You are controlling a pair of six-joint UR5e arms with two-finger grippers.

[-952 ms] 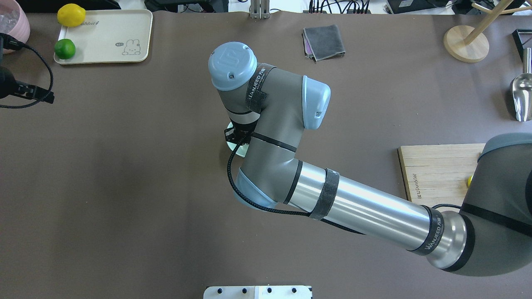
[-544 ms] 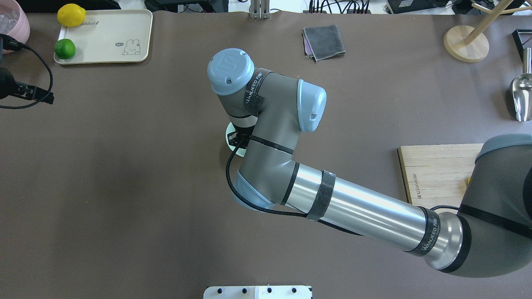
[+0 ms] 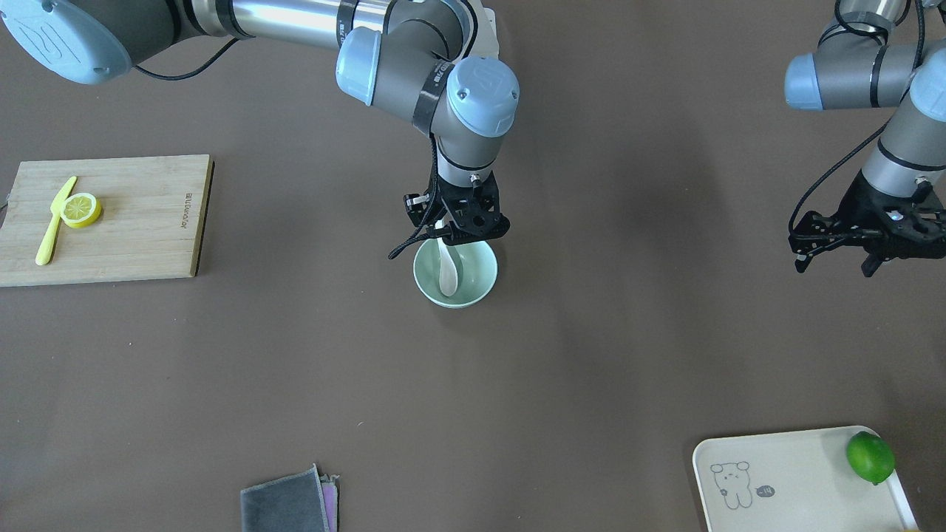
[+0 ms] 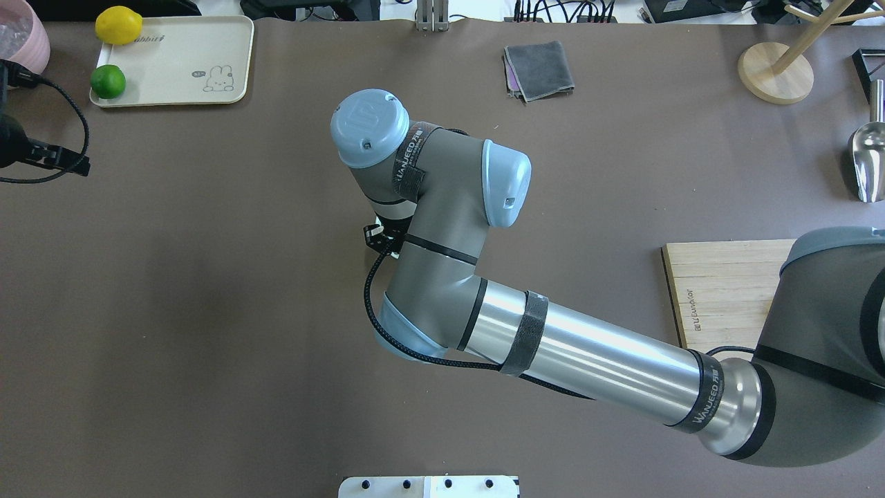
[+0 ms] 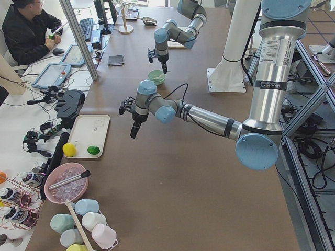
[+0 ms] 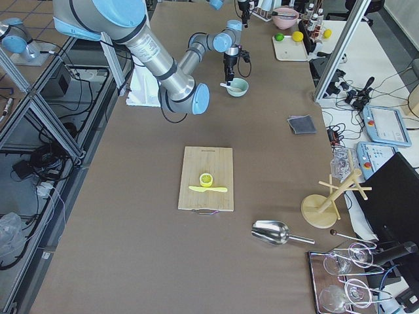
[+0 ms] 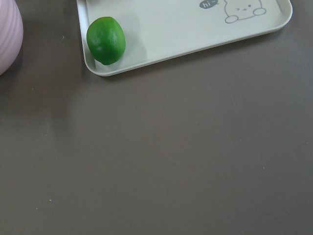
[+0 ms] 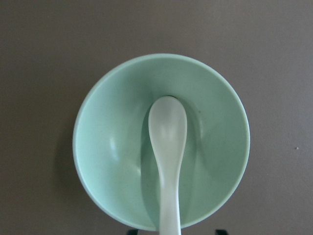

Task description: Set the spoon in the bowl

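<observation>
The white spoon (image 8: 167,132) lies in the mint-green bowl (image 8: 112,142), scoop on the bottom, handle leaning up over the rim. In the front-facing view the bowl (image 3: 477,284) sits mid-table with the spoon (image 3: 448,277) inside. My right gripper (image 3: 456,230) hovers just above the bowl's robot-side rim, open, its jaws spread either side of the handle end. In the overhead view the right arm hides bowl and spoon. My left gripper (image 3: 835,258) hangs open and empty above bare table, far from the bowl.
A wooden cutting board (image 3: 126,222) holds a lemon slice (image 3: 81,210) and a yellow knife (image 3: 53,222). A cream tray (image 3: 798,480) with a lime (image 3: 870,457) is near the left arm. A grey cloth (image 3: 288,502) lies at the far edge.
My right wrist has shifted only slightly in the overhead view. It now covers the sliver of bowl that showed earlier. The left arm has barely moved.
</observation>
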